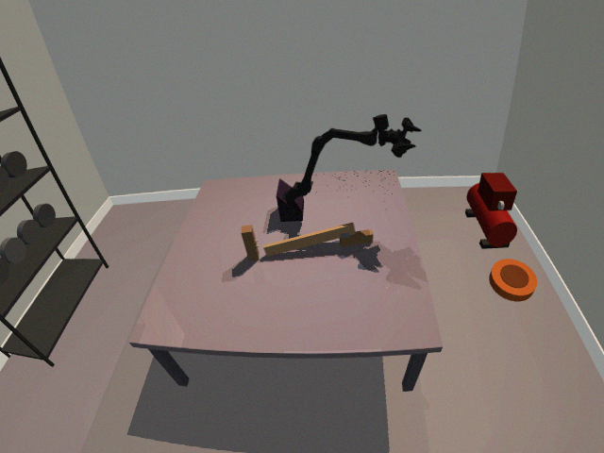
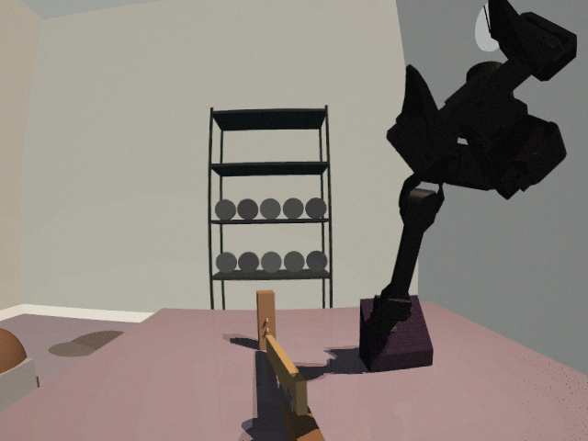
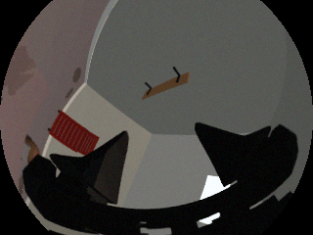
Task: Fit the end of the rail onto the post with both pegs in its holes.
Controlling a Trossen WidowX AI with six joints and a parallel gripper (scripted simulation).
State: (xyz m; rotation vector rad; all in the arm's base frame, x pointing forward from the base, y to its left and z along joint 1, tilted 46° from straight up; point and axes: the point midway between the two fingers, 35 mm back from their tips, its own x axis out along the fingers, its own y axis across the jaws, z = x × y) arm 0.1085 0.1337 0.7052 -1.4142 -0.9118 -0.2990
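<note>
I hold my gripper [image 1: 417, 138] [image 2: 450, 39] [image 3: 162, 131] up high, over the far right part of the table [image 1: 293, 311] [image 2: 142, 379] as the top view shows it, with its fingers spread wide and nothing between them. The wooden bed rail [image 1: 307, 240] [image 2: 282, 359] is well apart from me, lower down and nearer. It slopes: its right end is raised at the footboard block [image 1: 357, 238] [image 2: 303, 427], and its left end is down by the table, just beside the foot of the wooden post [image 1: 249, 243] [image 2: 265, 318]. That post stands upright to the left of the rail, its two pegs [image 2: 265, 327] sticking out on the side toward the rail, above the rail's low end. The pegs are out of the rail's holes. My arm [image 1: 317, 146] [image 2: 411, 246] rises from a dark purple base block [image 1: 291, 212] [image 2: 417, 336], which stands on the far side of the rail. In my wrist view, a wooden wall board [image 3: 165, 87] with two dark hooks shows beyond my fingers.
</note>
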